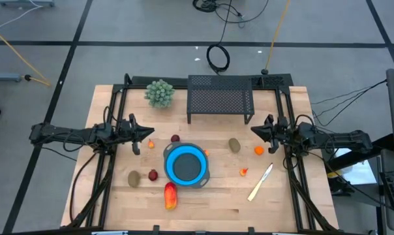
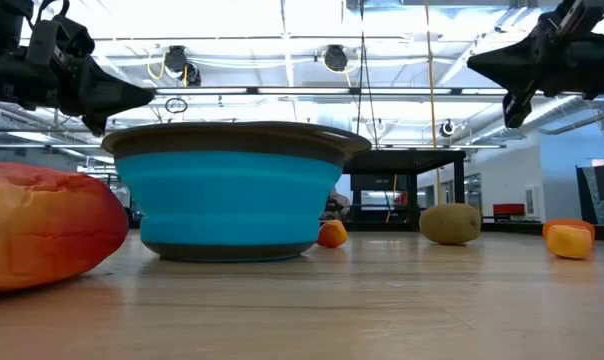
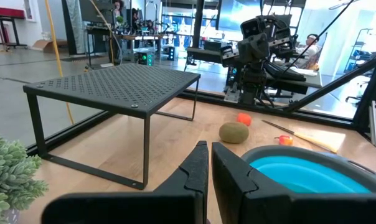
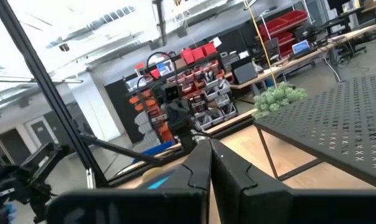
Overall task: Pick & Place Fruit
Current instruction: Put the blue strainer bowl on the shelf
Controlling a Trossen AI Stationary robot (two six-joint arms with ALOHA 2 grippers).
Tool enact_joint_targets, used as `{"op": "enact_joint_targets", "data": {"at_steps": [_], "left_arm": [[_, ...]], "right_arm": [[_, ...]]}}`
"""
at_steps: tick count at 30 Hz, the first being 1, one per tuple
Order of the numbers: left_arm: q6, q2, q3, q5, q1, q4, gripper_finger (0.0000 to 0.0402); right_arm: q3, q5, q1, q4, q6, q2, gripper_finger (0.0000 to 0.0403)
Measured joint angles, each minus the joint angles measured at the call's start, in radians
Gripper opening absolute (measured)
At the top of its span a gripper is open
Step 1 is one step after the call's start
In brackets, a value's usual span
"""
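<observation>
Pale wooden plank tabletop [image 1: 210, 199], framed left and right by dark rail struts, with a bare strip along the 6 o'clock edge and open wood between the pieces. At centre, one round blue collapsible bowl with a dark grey rim [image 1: 186, 164], smooth-walled and with nothing visible inside. Fruit scattered around it, none in it, about nine pieces counted from above: one larger glossy red-yellow oblong [image 1: 170, 195] at 7 o'clock of the bowl near the front edge; two brown-olive matte ovals, at 8 o'clock [image 1: 134, 177] and at 2 o'clock [image 1: 234, 145]; two dark red balls, one touching-close at 8 o'clock [image 1: 152, 174], one at 11 o'clock [image 1: 175, 138]; four small orange bits, at 10 o'clock [image 1: 150, 141], just beside the rim at 2 o'clock [image 1: 205, 153], farther out at 3 o'clock [image 1: 258, 150], and at 4 o'clock [image 1: 244, 172]. One pale yellowish knife [image 1: 260, 181] lying aslant at 4 o'clock. One black perforated metal shelf on thin legs [image 1: 220, 98] at 12 o'clock; one green bushy plant [image 1: 160, 92] at 11 o'clock by the back edge. Left tool [image 1: 147, 134] raised over the 9 o'clock side, fingers [image 3: 197, 168] pressed narrow, holding nothing. Right tool [image 1: 254, 130] raised over the 3 o'clock side, fingers [image 4: 199, 163] closed together, likewise holding nothing.
</observation>
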Motion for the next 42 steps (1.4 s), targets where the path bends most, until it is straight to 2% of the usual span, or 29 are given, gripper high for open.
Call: {"op": "enact_joint_targets", "data": {"at_steps": [9,17,23,27,42], "left_arm": [[0.0,0.0,0.0,0.0,0.0,0.0,0.0019],[0.0,0.0,0.0,0.0,0.0,0.0,0.0019],[0.0,0.0,0.0,0.0,0.0,0.0,0.0019],[0.0,0.0,0.0,-0.001,0.0,0.0,0.0019],[0.0,0.0,0.0,-0.001,0.0,0.003,0.0019]], "right_arm": [[0.163,-0.065,0.0,0.009,-0.092,0.281,0.0],[0.354,-0.264,0.0,-0.012,-0.214,0.567,0.0],[0.51,-0.34,0.0,-0.17,-0.227,0.745,0.0],[0.6,-0.344,0.0,-0.275,-0.266,0.834,0.0],[0.859,-0.365,0.0,-0.607,-0.299,1.058,0.0]]}}
